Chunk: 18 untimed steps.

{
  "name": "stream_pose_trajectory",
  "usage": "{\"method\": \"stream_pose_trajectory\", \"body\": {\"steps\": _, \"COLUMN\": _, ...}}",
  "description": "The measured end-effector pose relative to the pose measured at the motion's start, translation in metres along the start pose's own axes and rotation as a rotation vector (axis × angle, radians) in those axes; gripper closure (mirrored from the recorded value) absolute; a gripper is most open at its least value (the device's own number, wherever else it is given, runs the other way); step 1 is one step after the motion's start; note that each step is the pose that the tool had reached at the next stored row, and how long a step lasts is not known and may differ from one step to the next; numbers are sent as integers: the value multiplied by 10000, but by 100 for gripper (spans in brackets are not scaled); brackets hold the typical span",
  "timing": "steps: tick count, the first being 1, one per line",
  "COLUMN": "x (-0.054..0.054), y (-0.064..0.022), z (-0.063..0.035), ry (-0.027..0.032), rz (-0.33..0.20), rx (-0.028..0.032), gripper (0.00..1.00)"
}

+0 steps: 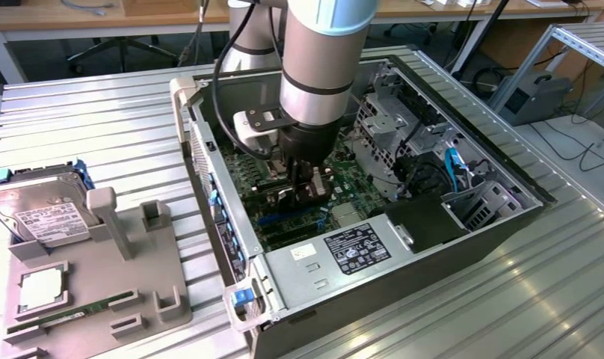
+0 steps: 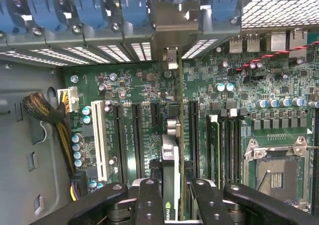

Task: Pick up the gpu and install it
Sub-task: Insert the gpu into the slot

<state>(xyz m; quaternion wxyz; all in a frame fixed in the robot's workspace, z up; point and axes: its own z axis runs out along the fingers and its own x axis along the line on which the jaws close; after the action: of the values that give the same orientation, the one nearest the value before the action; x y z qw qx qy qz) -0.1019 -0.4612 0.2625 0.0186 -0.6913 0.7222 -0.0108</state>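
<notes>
A ribbed aluminium desk [image 1: 102, 112] carries an open desktop computer case [image 1: 412, 292] lying on its side, its interior facing up. The grey robot arm [image 1: 317, 60] comes down from above into the middle of the case, over the green motherboard [image 2: 129, 85]. At the case's near end in the exterior view sits the silver power supply [image 1: 347, 250] with a black label.

To the exterior view's left of the case, a grey parts tray [image 1: 113, 299] rests on the desk. A silver hard drive [image 1: 42, 213] with a white label leans in the tray's far end, a square processor chip [image 1: 45, 288] lies flat nearer the camera, and a narrow green memory stick [image 1: 68, 318] lies along the near edge.

The gpu [image 2: 169, 160] is inside the case, standing on edge above the motherboard among the long black expansion slots, with the white slot [image 2: 99, 140] off to one side and the empty processor socket [image 2: 276, 172] off to the other. Its silver bracket end [image 2: 169, 56] reaches toward the row of rear slot openings with blue latches [image 2: 89, 8]. Whether its lower edge is fully seated in a slot cannot be told.

The gripper [image 2: 174, 202] holds the card from above: its black fingers [image 2: 149, 200] are clamped on the gpu, one on each face, with the card's thin edge showing between them.
</notes>
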Motion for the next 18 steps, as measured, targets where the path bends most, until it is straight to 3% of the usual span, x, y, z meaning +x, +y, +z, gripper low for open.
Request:
{"method": "stream_pose_trajectory", "body": {"steps": 3, "x": 1, "y": 0, "z": -1, "ry": -15, "rz": -91, "rx": -4, "gripper": 73}}
{"method": "stream_pose_trajectory", "body": {"steps": 4, "x": 0, "y": 0, "z": -1, "ry": -65, "rz": -112, "rx": -5, "gripper": 73}}
{"method": "stream_pose_trajectory", "body": {"steps": 5, "x": 0, "y": 0, "z": 0, "ry": -75, "rz": -166, "rx": -5, "gripper": 73}}
{"method": "stream_pose_trajectory", "body": {"steps": 18, "x": 1, "y": 11, "z": 53, "ry": -94, "rz": -492, "rx": -10, "gripper": 73}}
